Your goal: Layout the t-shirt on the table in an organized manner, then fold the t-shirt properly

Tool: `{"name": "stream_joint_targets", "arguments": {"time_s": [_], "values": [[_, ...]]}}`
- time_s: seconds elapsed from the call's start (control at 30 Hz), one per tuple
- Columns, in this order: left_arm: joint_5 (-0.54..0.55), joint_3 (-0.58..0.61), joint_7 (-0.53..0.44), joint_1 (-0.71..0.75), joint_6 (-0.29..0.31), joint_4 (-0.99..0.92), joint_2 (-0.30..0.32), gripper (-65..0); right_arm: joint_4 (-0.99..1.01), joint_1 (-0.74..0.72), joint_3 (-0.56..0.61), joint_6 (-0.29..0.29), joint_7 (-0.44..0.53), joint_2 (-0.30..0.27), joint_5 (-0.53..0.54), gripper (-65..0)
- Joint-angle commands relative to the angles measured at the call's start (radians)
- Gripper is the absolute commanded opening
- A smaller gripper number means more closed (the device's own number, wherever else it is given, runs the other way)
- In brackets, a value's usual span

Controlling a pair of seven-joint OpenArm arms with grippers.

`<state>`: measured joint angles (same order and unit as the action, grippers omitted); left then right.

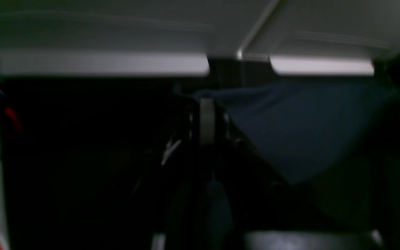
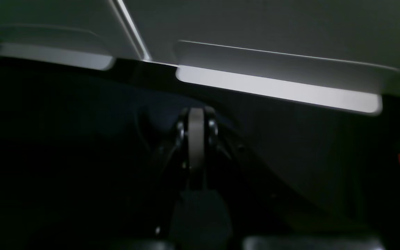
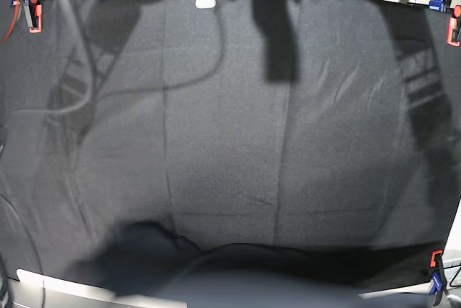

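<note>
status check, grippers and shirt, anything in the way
Left gripper shut on the t-shirt, cloth lifted. Right gripper shut; too dark to tell what it holds. Shirt held up over table's near edge, not laid out. Nothing seen in the way.

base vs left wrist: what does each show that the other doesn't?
Base only: the whole table of creased black cloth, orange and blue clamps at its corners, and cables beyond the far edge. Neither pincer appears.

Left wrist only: the left pincer, shut on a fold of the t-shirt, which hangs stretched beside it, with pale panels behind.

Both: the dark t-shirt; in the base view it is held up over the table's near edge.
</note>
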<state>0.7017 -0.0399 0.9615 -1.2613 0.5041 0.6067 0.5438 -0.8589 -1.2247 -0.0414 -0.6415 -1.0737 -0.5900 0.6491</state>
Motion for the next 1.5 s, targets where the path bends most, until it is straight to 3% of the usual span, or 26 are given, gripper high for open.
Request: {"name": "stream_joint_targets", "arguments": {"time_s": [0.0,0.07,0.17,0.3,0.43,0.53,0.87,1.0,1.1,1.27,1.37,1.4,1.47], "values": [[0.050,-0.005,-0.035,-0.048,0.004,0.023,0.045,-65.0,-0.028,-0.005,-0.004,-0.030,0.003,-0.009,0.052,-65.0],[0.130,-0.005,0.003,-0.048,0.005,0.023,0.101,-65.0,-0.050,0.066,-0.005,-0.033,-0.051,-0.009,0.088,-65.0],[0.218,-0.005,0.093,-0.027,0.025,0.023,0.164,-65.0,-0.106,0.171,-0.014,-0.032,-0.054,-0.016,0.096,-65.0],[0.311,-0.005,0.201,0.087,0.049,0.023,0.206,-65.0,-0.179,0.306,-0.059,-0.032,-0.054,-0.034,0.093,-65.0],[0.442,-0.005,0.240,0.195,0.051,0.023,0.206,-65.0,-0.229,0.429,-0.135,-0.032,-0.054,-0.036,0.092,-65.0],[0.444,-0.005,0.235,0.241,0.110,0.023,0.188,-65.0,-0.243,0.509,-0.181,-0.033,-0.054,-0.036,0.144,-65.0],[0.520,-0.005,0.276,0.387,0.119,0.023,0.175,-65.0,-0.243,0.742,-0.190,-0.034,-0.054,-0.035,0.145,-65.0],[0.594,-0.005,0.274,0.454,0.186,0.023,0.171,-65.0,-0.243,0.802,-0.188,-0.038,-0.054,-0.019,0.193,-65.0],[0.605,-0.006,0.273,0.466,0.188,0.023,0.158,-65.0,-0.243,0.812,-0.187,-0.038,-0.054,0.038,0.208,-65.0],[0.609,-0.006,0.268,0.466,0.194,0.023,0.114,-65.0,-0.243,0.790,-0.187,-0.039,-0.046,0.193,0.192,-64.3],[0.608,-0.006,0.263,0.466,0.194,0.023,0.090,-65.0,-0.243,0.748,-0.187,-0.040,0.024,0.288,0.094,-39.0],[0.608,-0.006,0.257,0.466,0.194,0.023,0.085,-65.0,-0.242,0.728,-0.187,-0.040,0.056,0.321,0.025,-34.1],[0.608,-0.006,0.249,0.466,0.194,0.023,0.082,-65.0,-0.226,0.688,-0.183,-0.036,0.108,0.380,-0.090,-32.9]]}}
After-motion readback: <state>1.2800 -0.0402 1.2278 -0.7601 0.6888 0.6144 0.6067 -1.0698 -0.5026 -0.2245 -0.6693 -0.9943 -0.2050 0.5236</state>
